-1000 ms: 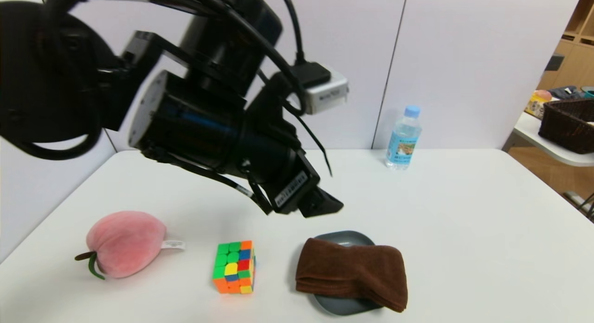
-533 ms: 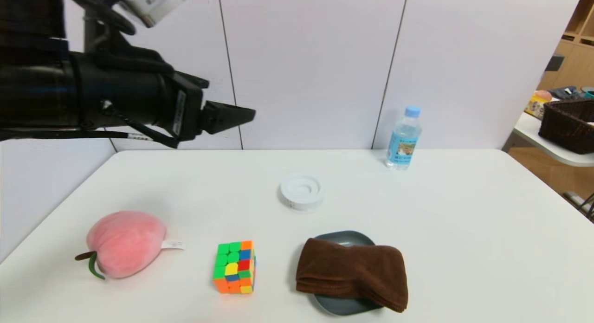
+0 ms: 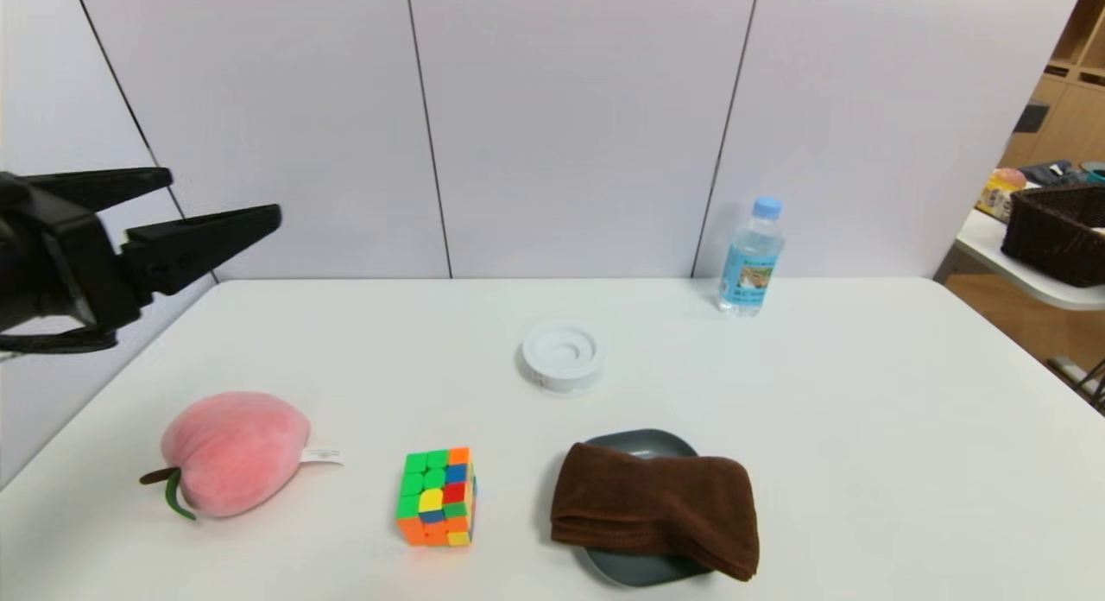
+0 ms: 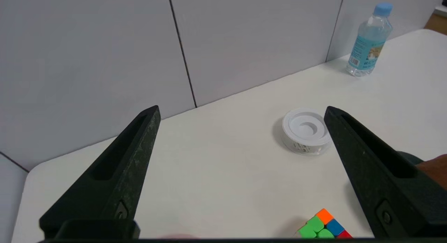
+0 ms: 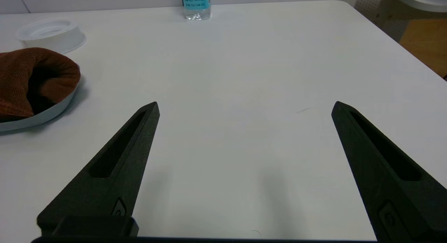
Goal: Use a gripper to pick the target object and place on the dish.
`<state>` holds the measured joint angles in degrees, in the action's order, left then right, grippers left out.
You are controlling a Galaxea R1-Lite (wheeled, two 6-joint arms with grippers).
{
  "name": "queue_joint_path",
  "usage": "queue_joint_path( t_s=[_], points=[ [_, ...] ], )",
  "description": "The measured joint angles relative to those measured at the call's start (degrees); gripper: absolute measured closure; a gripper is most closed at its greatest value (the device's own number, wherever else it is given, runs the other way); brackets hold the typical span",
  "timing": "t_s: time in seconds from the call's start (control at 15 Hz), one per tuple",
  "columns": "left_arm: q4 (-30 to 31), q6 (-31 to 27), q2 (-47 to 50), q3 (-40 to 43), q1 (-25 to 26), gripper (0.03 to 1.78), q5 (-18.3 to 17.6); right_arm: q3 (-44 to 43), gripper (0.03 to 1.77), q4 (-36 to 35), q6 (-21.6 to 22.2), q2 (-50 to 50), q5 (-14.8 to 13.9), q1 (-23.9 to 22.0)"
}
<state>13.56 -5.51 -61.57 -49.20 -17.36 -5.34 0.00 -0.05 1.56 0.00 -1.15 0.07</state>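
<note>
Towel (image 3: 653,508) lay across the dish (image 3: 643,570), lower right of frame, while my spread left hand (image 3: 226,193) had withdrawn upper left, placement seemingly finished.

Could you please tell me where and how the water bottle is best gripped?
Probably around the label on the bottle, coming level from the robot's side: it stands upright, its body is narrow, and the wall rises behind it.

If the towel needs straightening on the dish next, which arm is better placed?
Probably the right: its open, empty gripper has the towel and dish close by, while the left gripper hangs beyond the plush peach.
</note>
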Motion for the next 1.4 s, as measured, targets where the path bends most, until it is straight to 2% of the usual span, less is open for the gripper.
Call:
queue_joint_path(
  t_s=[0.27, 0.73, 1.0, 1.13, 1.4],
  points=[
    [2.6, 0.4, 10.7, 8.3, 4.0, 0.12, 0.0, 0.0, 0.09, 0.0, 0.0, 0.0, 0.0, 0.0],
    [2.2, 1.7, 29.5, 21.9, 10.3, 0.12, 0.8, 0.0, 0.09, 0.0, 0.0, 0.0, 0.0, 0.0],
    [-1.0, 2.2, 38.7, 26.2, 12.8, 0.12, 0.8, 0.0, 0.09, 0.0, 0.0, 0.0, 0.0, 0.0],
    [-4.6, 2.7, 43.0, 28.2, 14.3, 0.12, 0.6, 0.0, 0.09, 0.0, 0.0, 0.0, 0.0, 0.0],
    [-5.6, 2.8, 49.1, 30.8, 17.0, 0.12, 0.4, 0.0, 0.09, 0.0, 0.0, 0.0, 0.0, 0.0]
  ],
)
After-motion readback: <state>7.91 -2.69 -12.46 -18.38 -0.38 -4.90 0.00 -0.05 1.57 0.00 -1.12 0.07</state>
